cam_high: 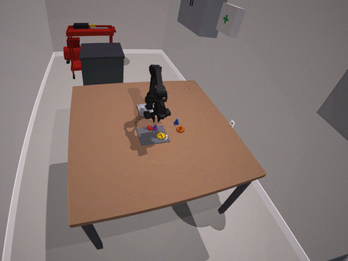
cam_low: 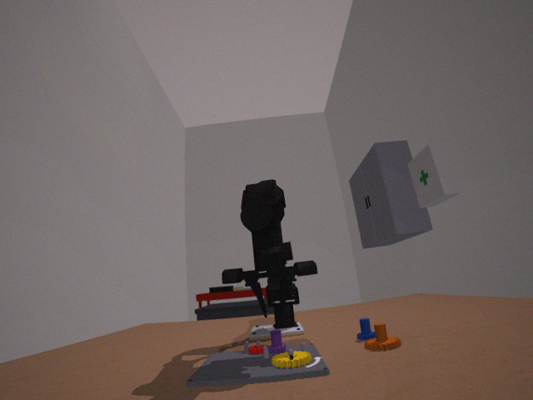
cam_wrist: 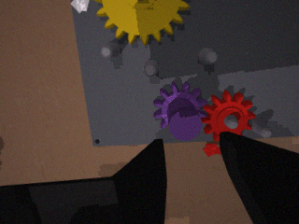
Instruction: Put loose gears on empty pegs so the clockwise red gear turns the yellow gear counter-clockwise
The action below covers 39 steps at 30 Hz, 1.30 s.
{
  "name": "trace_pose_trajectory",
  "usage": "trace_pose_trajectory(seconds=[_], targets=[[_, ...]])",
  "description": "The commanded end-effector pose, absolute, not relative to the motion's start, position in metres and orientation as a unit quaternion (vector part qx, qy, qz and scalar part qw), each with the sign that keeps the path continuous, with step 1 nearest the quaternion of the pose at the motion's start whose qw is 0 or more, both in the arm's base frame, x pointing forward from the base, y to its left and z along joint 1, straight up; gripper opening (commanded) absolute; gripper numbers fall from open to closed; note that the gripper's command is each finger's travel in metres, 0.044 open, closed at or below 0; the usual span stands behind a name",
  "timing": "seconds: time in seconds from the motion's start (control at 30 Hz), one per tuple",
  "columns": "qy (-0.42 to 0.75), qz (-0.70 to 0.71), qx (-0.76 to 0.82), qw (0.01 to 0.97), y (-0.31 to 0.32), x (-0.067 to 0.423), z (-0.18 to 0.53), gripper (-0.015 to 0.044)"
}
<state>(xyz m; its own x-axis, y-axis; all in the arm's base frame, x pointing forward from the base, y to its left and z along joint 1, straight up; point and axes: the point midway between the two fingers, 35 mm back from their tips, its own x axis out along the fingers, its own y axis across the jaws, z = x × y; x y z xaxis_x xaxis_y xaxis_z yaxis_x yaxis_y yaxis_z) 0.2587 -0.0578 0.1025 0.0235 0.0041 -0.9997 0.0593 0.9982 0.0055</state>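
Purple gear (cam_high: 155, 128) (cam_low: 276, 346) (cam_wrist: 181, 111) is on the grey board (cam_high: 148, 138) (cam_low: 223, 370) (cam_wrist: 117, 128), right next to the red gear (cam_high: 149, 128) (cam_low: 257, 349) (cam_wrist: 228, 114); can't tell if it's fully flat. Gripper (cam_high: 156, 120) (cam_wrist: 191, 144) is just off it, jaws parted, nothing btwn them. Yellow gear (cam_high: 160, 136) (cam_low: 291, 359) (cam_wrist: 142, 19) is on the board too, apart from purple w/ bare pegs nearby. Blue gear (cam_high: 176, 122) (cam_low: 365, 331) & orange gear (cam_high: 180, 129) (cam_low: 382, 342) stand on the table (cam_high: 157, 174) (cam_low: 451, 344), beside the board.

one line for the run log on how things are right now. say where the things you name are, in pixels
purple gear (cam_high: 155, 128) (cam_low: 276, 344) (cam_wrist: 179, 109): on board, beside red gear (cam_high: 149, 128) (cam_low: 257, 349) (cam_wrist: 224, 112) | gripper (cam_high: 156, 121) (cam_wrist: 191, 144): open, empty | orange, blue gears: on table
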Motion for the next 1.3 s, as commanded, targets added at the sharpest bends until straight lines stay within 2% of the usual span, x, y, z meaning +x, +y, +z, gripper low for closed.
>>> trace_pose_trajectory(seconds=[0.0,0.1,0.37,0.4,0.6,1.27], targets=[[0.697,-0.030,0.033,0.715,-0.058,0.258,0.114,0.0140],[0.696,-0.021,0.023,0.718,-0.041,0.264,0.107,0.0219],[0.694,-0.014,0.023,0.719,0.061,0.265,0.109,0.0429],[0.695,-0.015,0.024,0.719,0.074,0.262,0.108,0.0440],[0.698,-0.017,0.031,0.715,0.138,0.239,0.108,0.0440],[0.698,-0.017,0.031,0.715,0.140,0.240,0.074,0.0440]])
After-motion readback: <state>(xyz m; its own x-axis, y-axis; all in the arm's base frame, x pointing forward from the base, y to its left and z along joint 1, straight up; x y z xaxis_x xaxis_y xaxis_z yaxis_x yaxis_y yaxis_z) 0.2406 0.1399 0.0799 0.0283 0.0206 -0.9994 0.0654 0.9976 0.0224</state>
